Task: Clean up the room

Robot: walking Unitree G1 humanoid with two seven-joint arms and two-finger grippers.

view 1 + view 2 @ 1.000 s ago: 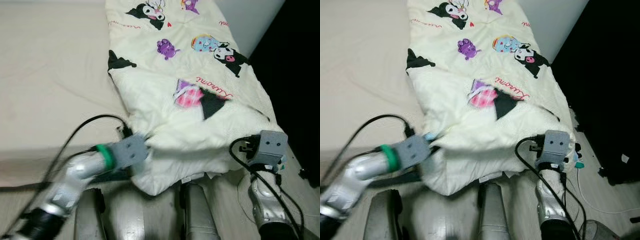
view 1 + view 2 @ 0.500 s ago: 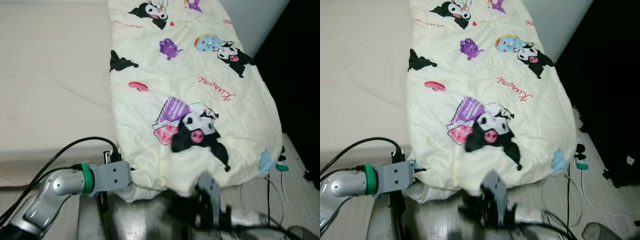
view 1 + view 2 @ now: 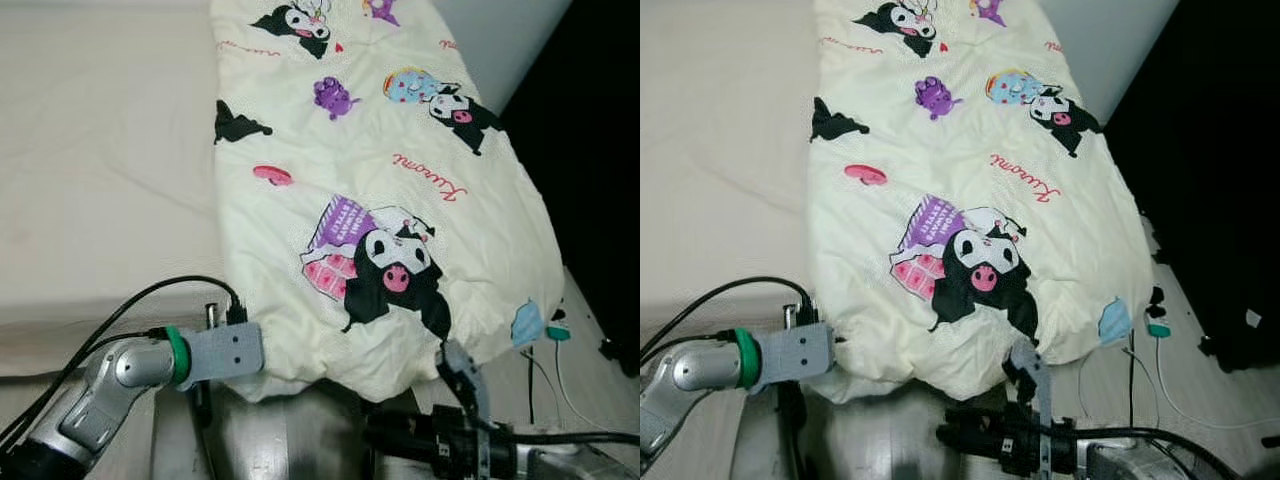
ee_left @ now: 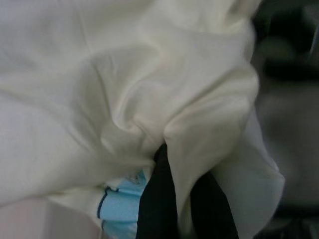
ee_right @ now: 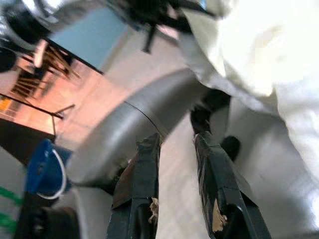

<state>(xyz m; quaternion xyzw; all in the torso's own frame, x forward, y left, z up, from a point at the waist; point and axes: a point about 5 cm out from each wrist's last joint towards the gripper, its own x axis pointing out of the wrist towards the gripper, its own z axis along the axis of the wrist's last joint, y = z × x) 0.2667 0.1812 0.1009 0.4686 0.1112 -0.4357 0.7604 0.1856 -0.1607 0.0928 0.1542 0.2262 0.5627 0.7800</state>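
Note:
A cream quilt [image 3: 380, 180] printed with cartoon characters lies spread along the right side of the bed, and its near edge hangs over the foot. My left gripper [image 4: 172, 164] is shut on the quilt's near left corner, its black fingers [image 4: 157, 199] pinching a fold of cream fabric. In the left eye view that wrist [image 3: 215, 352] sits right at the quilt's hem. My right gripper [image 5: 174, 142] is open and holds nothing. It hangs low below the quilt's edge [image 3: 955, 437], pointing left in front of my legs.
The bare beige mattress [image 3: 100, 150] fills the left. A dark gap runs along the bed's right side. White cables [image 3: 1130, 370] and a teal plug [image 3: 1157, 329] lie on the floor at the lower right. My grey legs [image 3: 290, 440] stand against the bed's foot.
My right gripper let go of the quilt's edge and dropped low, turning to point left. The bunched quilt fell open and flat. My left gripper kept its hold and moved slightly down.

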